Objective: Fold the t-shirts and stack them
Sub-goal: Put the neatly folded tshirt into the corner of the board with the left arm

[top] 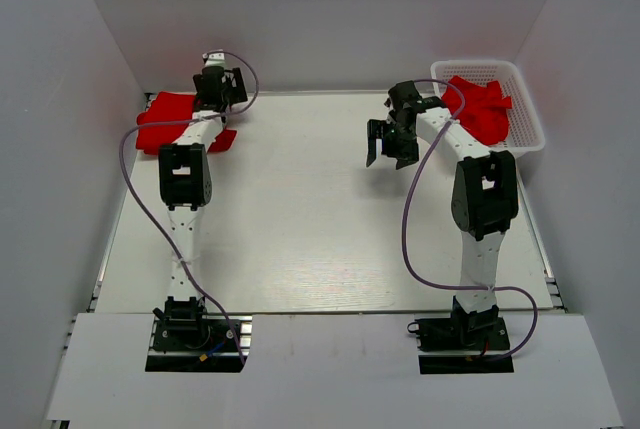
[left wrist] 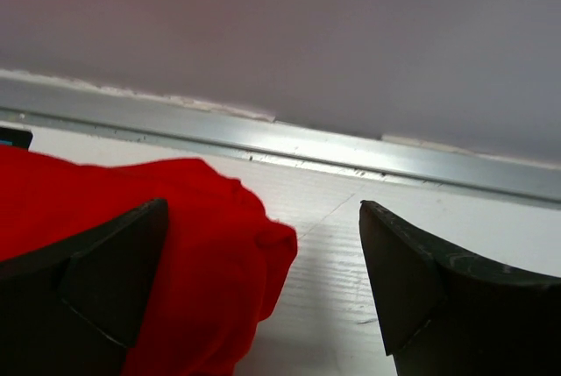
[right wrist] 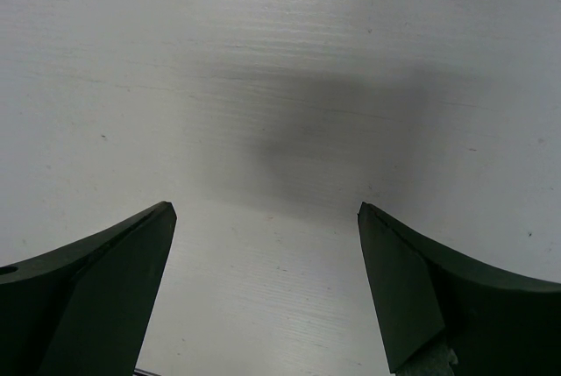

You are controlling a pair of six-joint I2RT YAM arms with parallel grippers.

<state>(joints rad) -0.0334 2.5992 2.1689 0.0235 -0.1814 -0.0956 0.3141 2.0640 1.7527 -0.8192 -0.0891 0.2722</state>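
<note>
Beneath spread left pincer, red t-shirt, bunched

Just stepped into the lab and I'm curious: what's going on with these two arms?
They are folding and stacking red t-shirts. The left gripper is open, low over a red t-shirt lying at the far left corner of the table, gripping nothing. The right gripper hangs open and empty above bare table, just left of a white basket at the far right that holds more crumpled red shirts. Neither arm is carrying anything.
</note>
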